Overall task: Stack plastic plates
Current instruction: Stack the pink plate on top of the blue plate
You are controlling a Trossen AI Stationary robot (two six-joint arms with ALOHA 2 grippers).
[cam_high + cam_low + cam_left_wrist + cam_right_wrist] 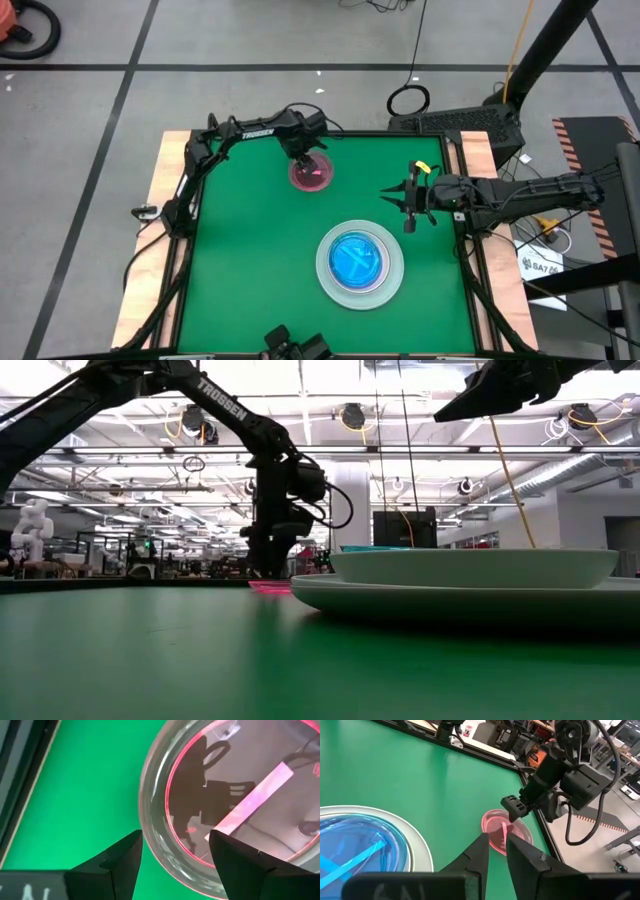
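A small pink plate (pixel 312 175) lies flat on the green table near its far edge. My left gripper (pixel 305 160) is down on it, open, with one finger outside the rim and one over the plate's inside (pixel 175 834). Toward the near right stands a stack (pixel 360 263): a large grey plate (pixel 450 595) at the bottom, a pale plate (pixel 470 567) on it, and a teal plate (pixel 358 260) on top. My right gripper (pixel 388 192) hangs above the table's right side, pointing at the pink plate (pixel 495 827), with only a narrow gap between its fingers. My left gripper comes down from above with its open fingers (pixel 125 862) on either side of the pink plate's rim (pixel 160 840), one outside and one inside. I cannot tell whether either finger touches the rim. The plate lies flat on the table.
A raised black frame (pixel 250 135) runs round the green mat, close behind the pink plate. Open green surface (pixel 250 250) lies left of the stack and between the stack and the pink plate. A black device (pixel 295 345) sits at the near edge.
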